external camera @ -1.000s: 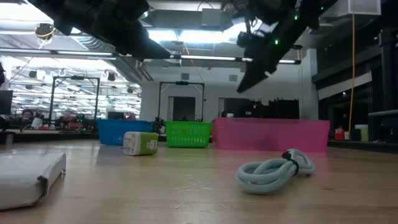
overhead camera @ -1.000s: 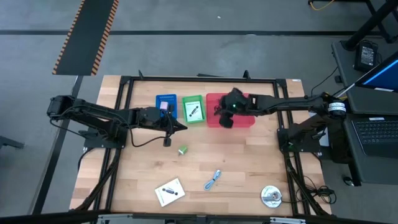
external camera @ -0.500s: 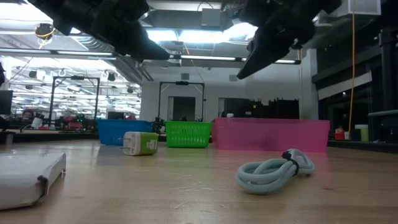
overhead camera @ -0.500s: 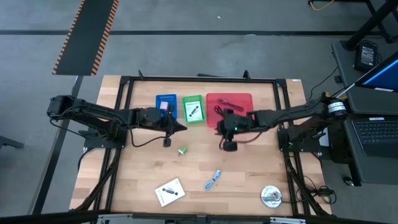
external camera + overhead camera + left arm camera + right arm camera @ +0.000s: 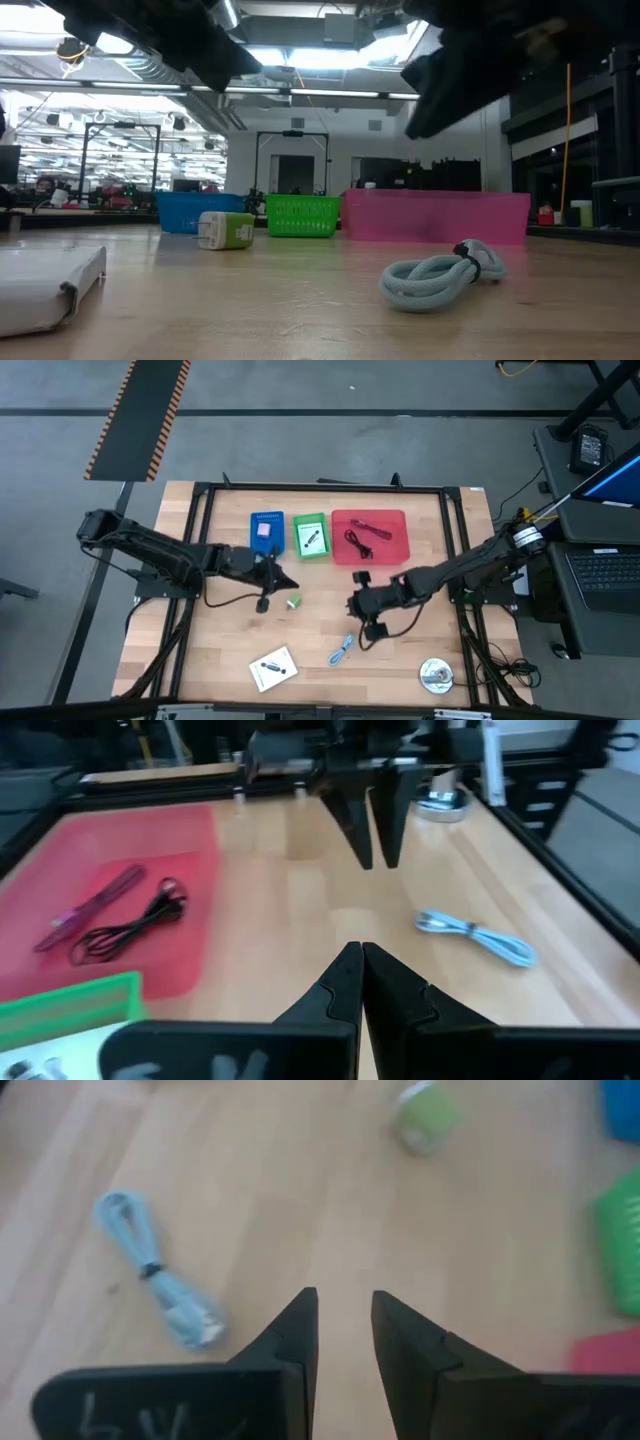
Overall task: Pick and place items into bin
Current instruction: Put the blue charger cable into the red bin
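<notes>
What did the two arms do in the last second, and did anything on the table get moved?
The right gripper pulled back from above the red bin to mid-table, near the light-blue cable, its jaws slightly apart and empty. The left gripper eased slightly toward the green-white piece, jaws closed. The cable, the green-white piece, the white packet and the three bins stayed put.

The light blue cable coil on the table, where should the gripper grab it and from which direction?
Grip the light-blue cable coil at its middle, where a dark tie cinches the strands, probably from straight above with the fingers across its narrow width. It lies flat and elongated on the bare wood, so the banded waist is the thinnest part. The right gripper is nearest, just beside it, slightly open.
</notes>
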